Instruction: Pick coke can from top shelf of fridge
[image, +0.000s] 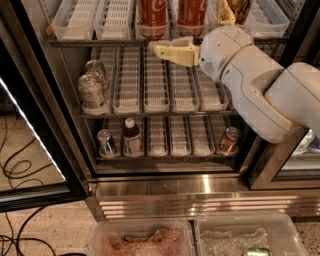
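Two red coke cans stand side by side on the top shelf (80, 22) of the fridge (200, 192): the left coke can (152, 17) and the right coke can (192, 14), both cut off by the top edge of the view. My gripper (169, 49), pale yellow on a white arm (250, 85), reaches in from the right. It sits at the top shelf's front edge, just below and in front of the left coke can. It is open and empty, pointing left.
A tan-gold can (241, 9) stands right of the coke cans, behind my wrist. Two silver cans (92, 92) are on the middle rack's left. The bottom rack holds a can (106, 142), a bottle (131, 137) and a copper can (229, 140). Plastic bins (140, 240) and floor cables (20, 170) lie below.
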